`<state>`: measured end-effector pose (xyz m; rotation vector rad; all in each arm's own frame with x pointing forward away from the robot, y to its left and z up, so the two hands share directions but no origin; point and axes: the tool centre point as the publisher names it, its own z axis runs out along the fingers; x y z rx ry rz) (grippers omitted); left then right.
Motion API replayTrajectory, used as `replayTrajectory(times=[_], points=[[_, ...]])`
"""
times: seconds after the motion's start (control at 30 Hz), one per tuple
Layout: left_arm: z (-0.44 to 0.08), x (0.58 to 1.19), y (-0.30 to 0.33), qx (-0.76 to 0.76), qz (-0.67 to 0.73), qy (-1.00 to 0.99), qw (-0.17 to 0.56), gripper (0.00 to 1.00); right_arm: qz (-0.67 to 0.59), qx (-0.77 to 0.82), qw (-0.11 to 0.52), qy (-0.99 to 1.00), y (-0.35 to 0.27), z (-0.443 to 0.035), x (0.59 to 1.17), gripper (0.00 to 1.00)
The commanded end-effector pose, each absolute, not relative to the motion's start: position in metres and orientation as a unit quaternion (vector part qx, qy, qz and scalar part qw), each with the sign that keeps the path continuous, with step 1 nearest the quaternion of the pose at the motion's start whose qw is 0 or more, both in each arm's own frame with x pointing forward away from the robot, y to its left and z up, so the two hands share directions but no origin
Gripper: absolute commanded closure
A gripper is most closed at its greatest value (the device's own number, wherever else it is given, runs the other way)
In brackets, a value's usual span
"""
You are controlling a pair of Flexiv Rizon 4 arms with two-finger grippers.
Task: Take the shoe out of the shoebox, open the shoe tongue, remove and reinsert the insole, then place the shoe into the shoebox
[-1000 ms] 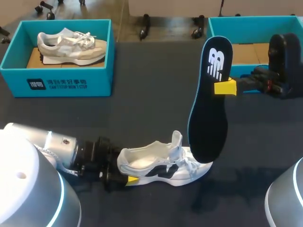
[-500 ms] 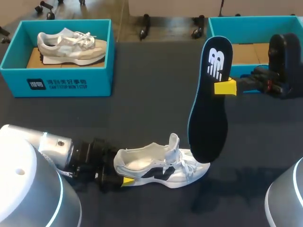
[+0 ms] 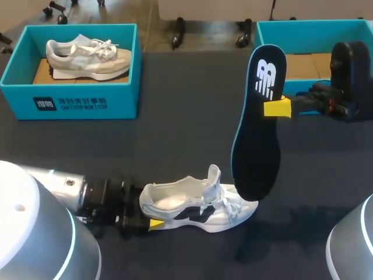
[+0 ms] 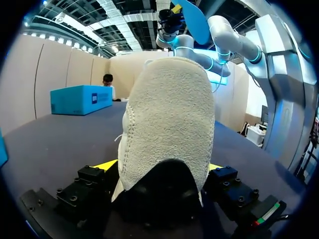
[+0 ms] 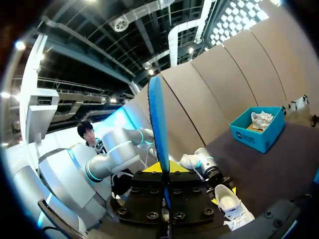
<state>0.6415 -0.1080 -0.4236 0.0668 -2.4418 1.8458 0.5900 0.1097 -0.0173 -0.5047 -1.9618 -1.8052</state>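
Nearest the robot, the left gripper [image 3: 148, 220] is clamped on the heel of the white sneaker [image 3: 198, 207], with a yellow tip pressed to each side of the rounded heel cup. In the left wrist view the space between that gripper's [image 4: 162, 169] fingers is filled by the sneaker's [image 4: 169, 119] napped, suede-like heel panel with stitched edges.

The sneaker is laid on its sole on the dark matte table [image 3: 175, 134], toe to the right, with its padded tongue raised and its white laces slack. Over the laces the insole [image 3: 256, 140] is held upright. It is a long, flat, round-ended sheet with a dark face, a teal rim and a white emblem near the top. Whether its lower tip touches the shoe cannot be told.

It is pinched near its upper end by the right gripper [image 3: 278, 108], whose fingers are drawn narrowly together on the thin foam. In the right wrist view the insole [image 5: 155, 119] is seen edge-on as a slim blue blade rising from the gripper [image 5: 163, 169].

Farther back, a teal cardboard shoebox [image 3: 303, 28] with a brown floor is set at the right. At the far left a second teal box [image 3: 76, 99] is occupied by a beige sneaker [image 3: 87, 55].
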Motion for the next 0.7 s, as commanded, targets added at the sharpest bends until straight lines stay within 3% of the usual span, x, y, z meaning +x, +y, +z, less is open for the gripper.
replayTrajectory(times=[0.03,0.7], points=[[-0.42,0.639,-0.102,0.024,0.605,-0.795,0.038,0.0,-0.65,-0.181,0.212,-0.706,0.111,-0.018,0.59,1.0],[-0.408,0.635,-0.081,0.051,0.577,-0.815,0.03,0.0,-0.65,-0.181,0.212,-0.706,0.111,-0.018,0.59,1.0]])
